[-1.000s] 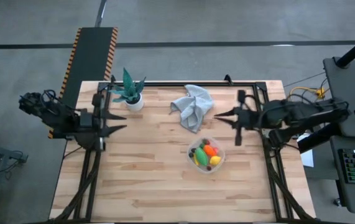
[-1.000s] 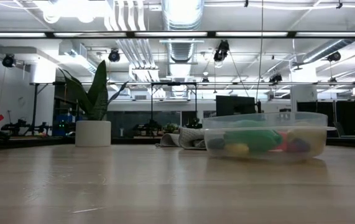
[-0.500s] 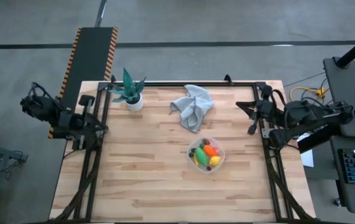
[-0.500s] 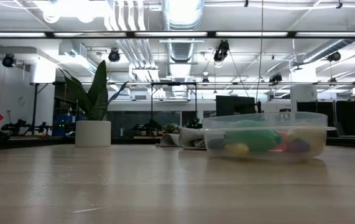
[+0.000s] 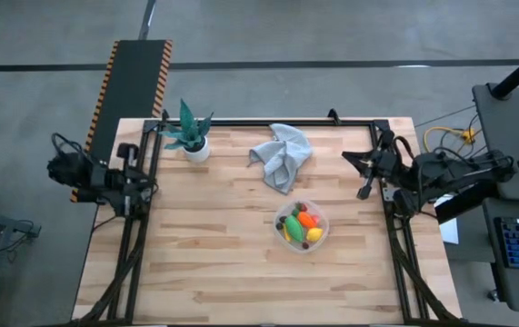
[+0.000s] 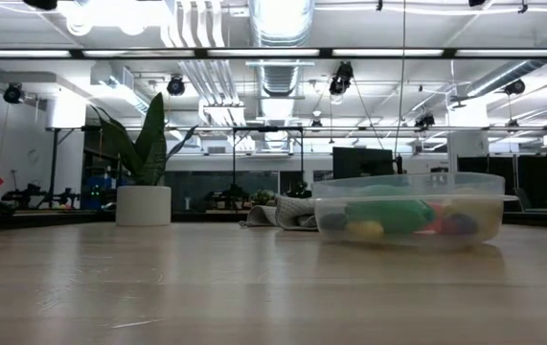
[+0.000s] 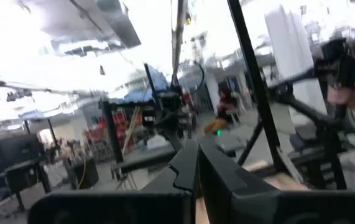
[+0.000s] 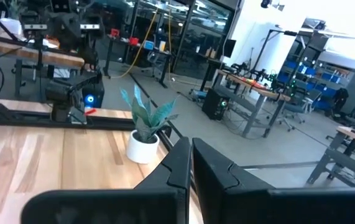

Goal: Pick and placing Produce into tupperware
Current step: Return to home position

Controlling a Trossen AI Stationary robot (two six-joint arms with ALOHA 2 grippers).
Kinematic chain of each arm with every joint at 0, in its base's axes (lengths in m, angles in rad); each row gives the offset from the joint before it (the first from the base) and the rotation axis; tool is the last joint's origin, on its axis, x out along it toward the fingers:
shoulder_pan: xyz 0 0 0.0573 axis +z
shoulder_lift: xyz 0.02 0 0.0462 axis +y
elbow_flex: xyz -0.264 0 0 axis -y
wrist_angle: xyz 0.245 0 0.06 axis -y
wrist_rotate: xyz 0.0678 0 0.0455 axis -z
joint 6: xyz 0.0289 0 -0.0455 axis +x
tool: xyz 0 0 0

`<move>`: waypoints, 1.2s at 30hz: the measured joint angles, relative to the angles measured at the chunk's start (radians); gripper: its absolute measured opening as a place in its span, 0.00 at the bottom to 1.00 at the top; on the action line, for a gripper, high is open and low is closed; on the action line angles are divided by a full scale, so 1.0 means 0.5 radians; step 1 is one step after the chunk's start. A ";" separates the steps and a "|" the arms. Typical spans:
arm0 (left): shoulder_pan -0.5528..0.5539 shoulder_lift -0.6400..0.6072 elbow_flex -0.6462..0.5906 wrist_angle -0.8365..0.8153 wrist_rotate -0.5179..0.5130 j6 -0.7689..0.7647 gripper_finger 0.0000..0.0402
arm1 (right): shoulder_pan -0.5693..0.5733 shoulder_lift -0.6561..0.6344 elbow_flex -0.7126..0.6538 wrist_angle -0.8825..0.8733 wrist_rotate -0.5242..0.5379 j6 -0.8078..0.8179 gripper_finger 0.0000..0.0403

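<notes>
Produce [image 5: 301, 226] lies heaped inside the tupperware [image 6: 417, 184], with an orange carrot [image 5: 307, 219], a green piece [image 5: 293, 224] and a yellow lemon [image 5: 314, 234] showing among it. That clear tub stands on the desk [image 5: 204, 263], right of centre and well apart from both arms. A grey cloth [image 5: 282, 155] lies crumpled beyond it near the desk's top edge in the high view, and a potted plant [image 5: 190, 136] stands toward the top left corner. The right pincer [image 5: 364, 174] hangs at the desk's right edge with its fingers together. The left pincer [image 5: 146, 178] sits at the left edge, fingers likewise together.
</notes>
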 joint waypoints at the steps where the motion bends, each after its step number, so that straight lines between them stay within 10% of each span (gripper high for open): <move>1: 0.000 -0.045 -0.063 0.069 0.005 -0.004 0.00 | 0.000 0.009 0.001 0.013 0.000 -0.008 0.02; 21: 0.035 0.079 -0.736 0.691 0.234 -0.521 0.00 | 0.000 0.247 0.000 0.064 -0.002 0.047 0.02; 36: 0.606 0.045 -0.967 0.588 0.311 -0.656 0.00 | 0.000 0.257 0.000 0.078 -0.002 0.048 0.02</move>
